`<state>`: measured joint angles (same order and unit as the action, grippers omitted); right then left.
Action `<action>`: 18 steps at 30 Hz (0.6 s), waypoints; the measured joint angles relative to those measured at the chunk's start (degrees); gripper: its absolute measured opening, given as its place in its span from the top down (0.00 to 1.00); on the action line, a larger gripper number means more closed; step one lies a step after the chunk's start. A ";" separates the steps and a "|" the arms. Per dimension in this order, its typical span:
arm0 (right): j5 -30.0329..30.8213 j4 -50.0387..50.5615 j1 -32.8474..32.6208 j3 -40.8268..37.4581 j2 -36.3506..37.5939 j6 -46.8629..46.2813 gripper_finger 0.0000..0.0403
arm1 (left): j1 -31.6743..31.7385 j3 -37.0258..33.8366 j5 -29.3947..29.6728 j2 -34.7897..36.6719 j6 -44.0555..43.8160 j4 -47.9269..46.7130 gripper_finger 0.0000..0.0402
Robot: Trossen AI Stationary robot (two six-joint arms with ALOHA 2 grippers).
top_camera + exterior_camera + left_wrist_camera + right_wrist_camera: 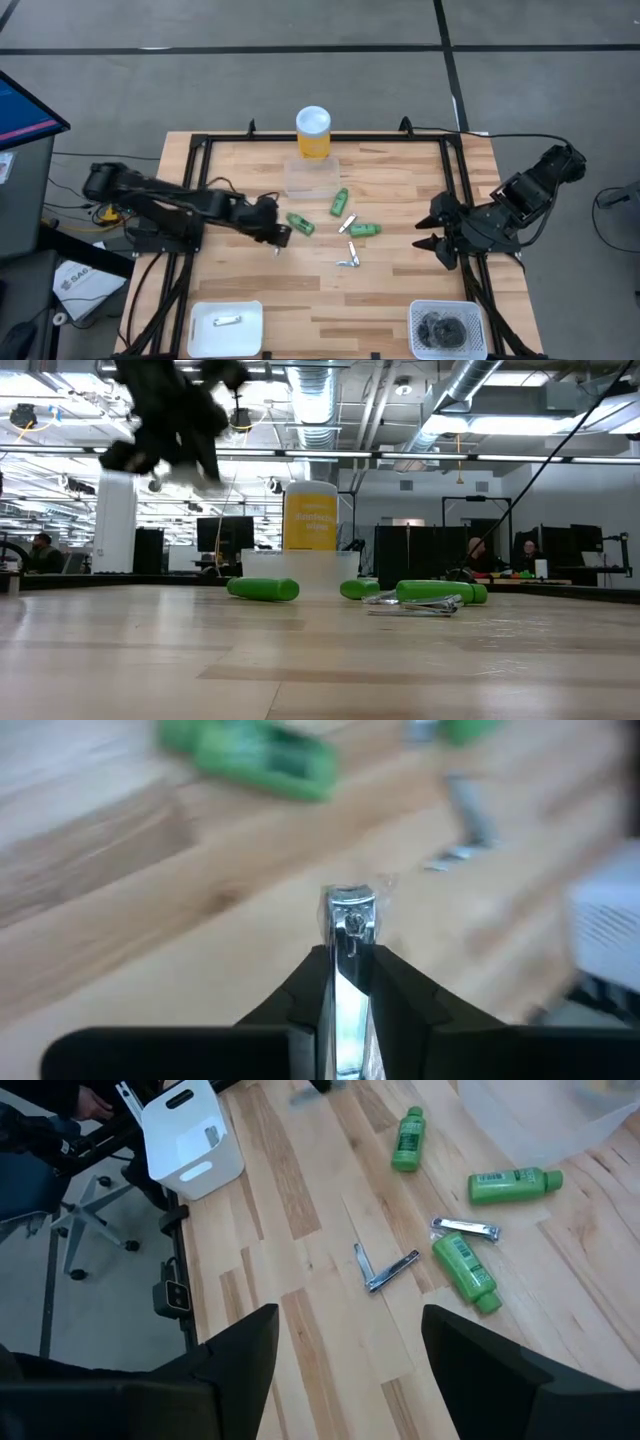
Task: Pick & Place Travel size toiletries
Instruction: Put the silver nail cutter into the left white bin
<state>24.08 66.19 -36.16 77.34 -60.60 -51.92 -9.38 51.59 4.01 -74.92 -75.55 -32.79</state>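
Note:
My left gripper (277, 238) (349, 960) is shut on a silvery nail clipper (350, 915), above the table left of the toiletries; the low view shows that gripper (170, 430) high over the wood. Three green tubes (300, 223) (339, 201) (364, 230) lie on their sides mid-table. Two more silvery clippers (349, 222) (349, 262) lie flat among them. My right gripper (438, 236) (350, 1370) hangs open over the table's right side with nothing between its fingers. My left gripper pinches the nail clipper between its two fingers, which close on its narrow edges (347, 982). The clipper's riveted end (351, 910) sticks out past the fingertips. The fingers slant down from the table's left and lie along the clipper, which is lifted clear of the table.
A yellow white-lidded cylinder (313, 131) stands at the far edge with a clear box (311, 176) in front of it. A white tray (225, 327) holding a metal piece sits near left. A white basket (447, 328) of dark round pieces sits near right.

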 joint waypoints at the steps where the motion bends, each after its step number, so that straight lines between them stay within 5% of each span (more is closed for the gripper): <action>1: 0.00 -0.01 0.00 0.00 0.00 -0.02 0.40 | -1.01 0.00 0.07 2.06 0.50 0.07 0.89; 9: 0.00 -0.35 0.00 0.00 -0.02 -0.11 0.40 | -12.32 0.13 -7.20 12.91 3.26 0.25 0.89; 18: 0.02 -0.70 1.46 0.02 -0.02 -1.65 0.40 | -28.15 0.17 -9.84 7.58 0.71 -1.98 0.89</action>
<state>24.09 65.49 -34.70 77.36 -60.62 -53.57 -37.53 51.77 -5.83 -67.34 -74.84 -34.77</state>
